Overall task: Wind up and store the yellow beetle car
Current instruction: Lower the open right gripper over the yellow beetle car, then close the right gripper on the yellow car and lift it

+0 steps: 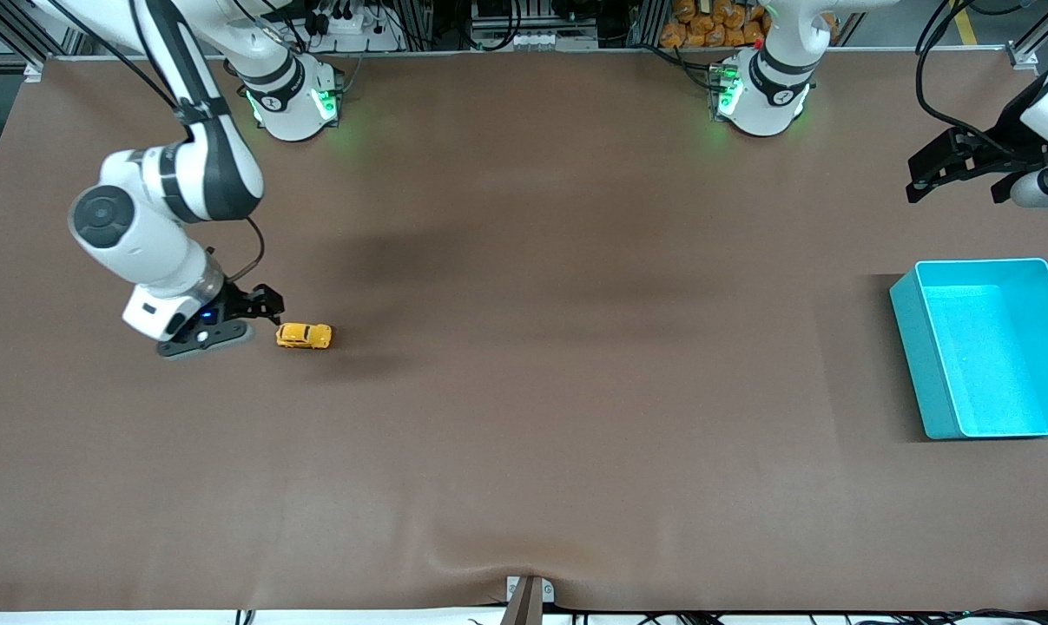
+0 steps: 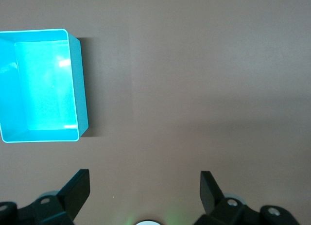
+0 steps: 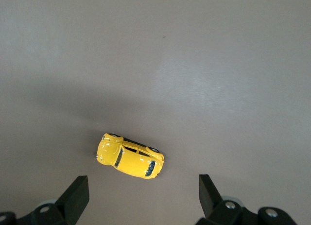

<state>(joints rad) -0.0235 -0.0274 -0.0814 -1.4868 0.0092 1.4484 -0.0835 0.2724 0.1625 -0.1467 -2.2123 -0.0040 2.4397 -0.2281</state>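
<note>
Yellow beetle car (image 1: 304,335) on its wheels on the bench (image 1: 524,451), toward the right arm's end. Likely light, rigid, glossy, prone to roll; best pinched across the flanks. Right pincer (image 1: 263,304) still well above it, wide open, empty. Teal bin (image 1: 985,347) well apart. Left pincer (image 1: 958,169) open, empty, waiting.
</note>
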